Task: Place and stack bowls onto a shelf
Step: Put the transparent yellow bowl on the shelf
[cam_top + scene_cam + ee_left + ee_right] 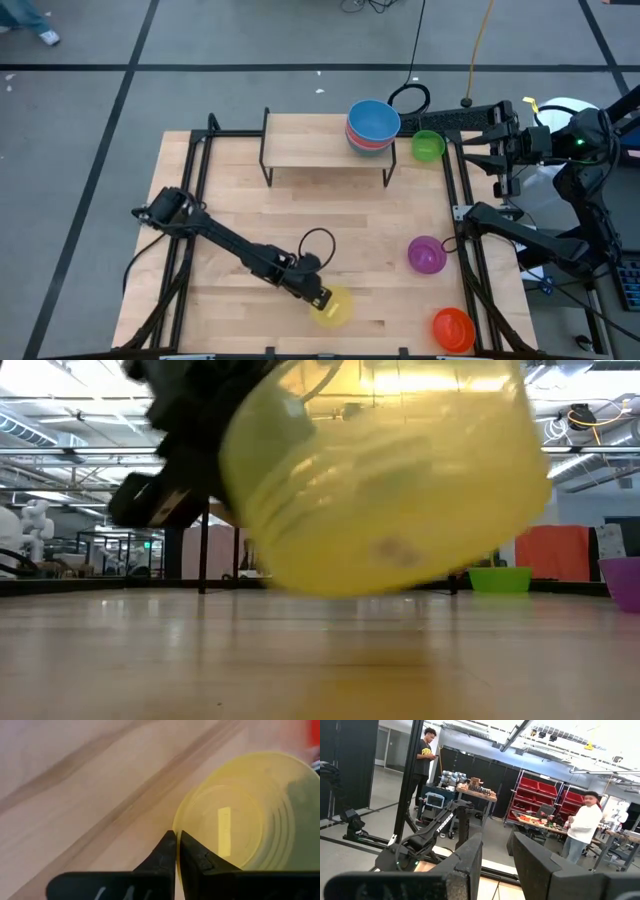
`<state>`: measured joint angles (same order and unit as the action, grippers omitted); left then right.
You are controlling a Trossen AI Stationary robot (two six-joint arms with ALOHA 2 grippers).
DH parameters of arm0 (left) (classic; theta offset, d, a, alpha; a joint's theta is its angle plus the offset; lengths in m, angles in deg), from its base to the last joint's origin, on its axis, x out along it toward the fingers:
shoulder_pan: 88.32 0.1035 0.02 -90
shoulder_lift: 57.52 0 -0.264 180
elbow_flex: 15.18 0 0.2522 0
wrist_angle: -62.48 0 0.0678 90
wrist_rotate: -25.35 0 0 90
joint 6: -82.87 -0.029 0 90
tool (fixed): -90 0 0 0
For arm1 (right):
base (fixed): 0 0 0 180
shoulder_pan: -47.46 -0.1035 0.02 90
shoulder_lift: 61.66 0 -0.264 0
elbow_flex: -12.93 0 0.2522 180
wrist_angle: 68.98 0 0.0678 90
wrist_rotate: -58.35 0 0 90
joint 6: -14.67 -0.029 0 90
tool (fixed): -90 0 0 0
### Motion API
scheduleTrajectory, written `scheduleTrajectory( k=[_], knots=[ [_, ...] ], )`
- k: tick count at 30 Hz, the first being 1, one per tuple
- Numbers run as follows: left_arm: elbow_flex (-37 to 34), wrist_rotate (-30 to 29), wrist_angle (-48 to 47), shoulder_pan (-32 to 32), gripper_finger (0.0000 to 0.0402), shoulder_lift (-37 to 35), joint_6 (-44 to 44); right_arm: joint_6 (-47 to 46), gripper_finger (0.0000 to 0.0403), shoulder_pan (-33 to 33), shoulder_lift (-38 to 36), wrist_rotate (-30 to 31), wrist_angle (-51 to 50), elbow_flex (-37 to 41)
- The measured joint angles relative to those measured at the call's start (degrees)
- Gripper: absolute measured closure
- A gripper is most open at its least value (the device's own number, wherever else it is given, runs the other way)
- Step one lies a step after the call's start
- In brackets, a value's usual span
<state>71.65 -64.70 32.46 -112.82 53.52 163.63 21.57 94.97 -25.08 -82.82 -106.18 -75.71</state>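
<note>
Yellow bowl (333, 306) sits near the table's (230, 200) front edge – left gripper (321, 297) has its jaws pinched tight on the rim. Blue bowl (373, 121) is stacked on the shelf (310, 148). Right gripper (495, 850) is parked off the table's right side, jaws apart, holding nothing.
</note>
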Motion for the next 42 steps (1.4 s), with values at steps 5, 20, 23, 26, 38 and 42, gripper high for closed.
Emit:
scheduleTrajectory(
  k=[5,20,23,26,38,42],
  knots=[
    [5.29,-0.02,-2.5,2.65,0.0398,-0.11,-1.83,0.0,0.0303,0.01,0.0,0.0,0.0,-0.01],
    [42.08,-6.75,-50.92,14.99,0.0398,-0.19,-23.05,0.02,0.0303,0.01,0.0,0.0,0.02,-0.01],
    [47.93,-8.23,-61.86,18.63,0.0398,-0.26,-26.14,0.0,0.0303,0.01,0.0,0.0,0.02,-0.01],
    [51.91,-9.43,-70.5,23.02,0.0398,-0.21,-29.62,0.0,0.0303,0.01,0.0,0.0,0.02,-0.01],
    [53.86,-10.12,-72.17,43.22,0.0398,-0.15,-50.42,0.0,0.0303,0.01,0.02,0.0,0.02,-0.01],
    [53.86,-10.12,-71.21,49.32,0.0398,-0.15,-54.41,0.0,0.0303,0.01,0.01,0.01,0.02,0.0]
  ],
)
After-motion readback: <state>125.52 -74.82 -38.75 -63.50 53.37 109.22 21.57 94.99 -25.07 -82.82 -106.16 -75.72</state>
